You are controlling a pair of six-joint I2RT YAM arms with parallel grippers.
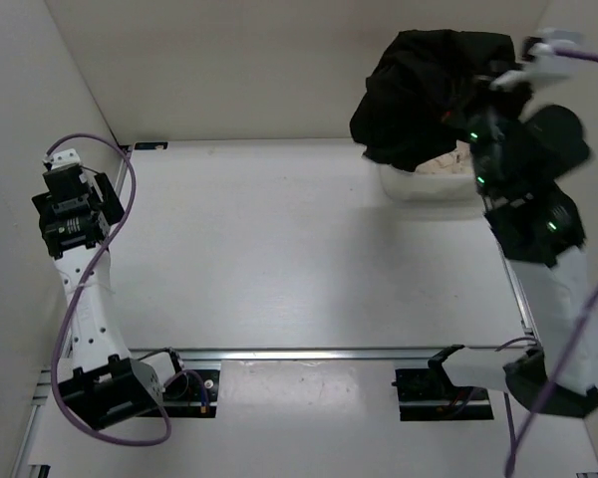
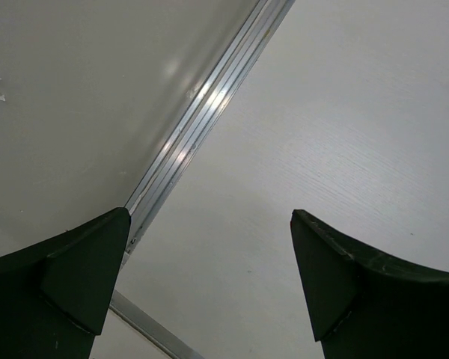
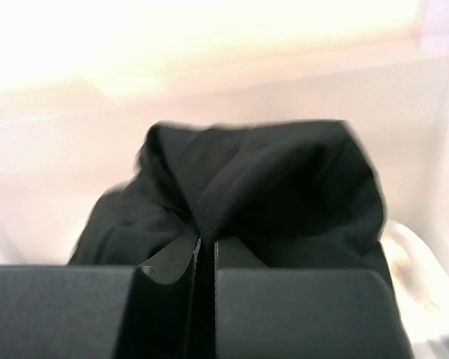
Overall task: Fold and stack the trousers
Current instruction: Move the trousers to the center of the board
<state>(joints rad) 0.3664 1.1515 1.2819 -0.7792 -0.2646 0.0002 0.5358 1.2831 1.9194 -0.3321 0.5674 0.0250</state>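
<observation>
White walls (image 1: 229, 60) closed in a pale table (image 1: 279, 259) on three sides. At the far right corner the right gripper (image 3: 206, 250) was shut tight, its two dark fingers pressed together on a fold of the trousers (image 3: 262, 187). The black fabric bunched up just ahead of the fingertips and spread to both sides of them, with creases running down into the grip. Seen from above, the trousers hung off the front of that gripper as a crumpled dark mass. They were lifted off the table, and most of the bulk lay to the gripper's left and toward the back wall. Beneath the gripper and the hanging fabric sat a clear bin (image 1: 414, 187). A beige cloth (image 1: 448, 159) showed inside it, just under the lower edge of the trousers. Whether the fabric touched the bin could not be told.

The left gripper (image 2: 209, 217) was over by the left wall, its jaws spread wide and holding nothing. Between its fingers showed only table surface. An aluminium rail (image 2: 202, 112) ran diagonally ahead of them along the foot of the wall. The trousers were well apart from this gripper, across the table.
</observation>
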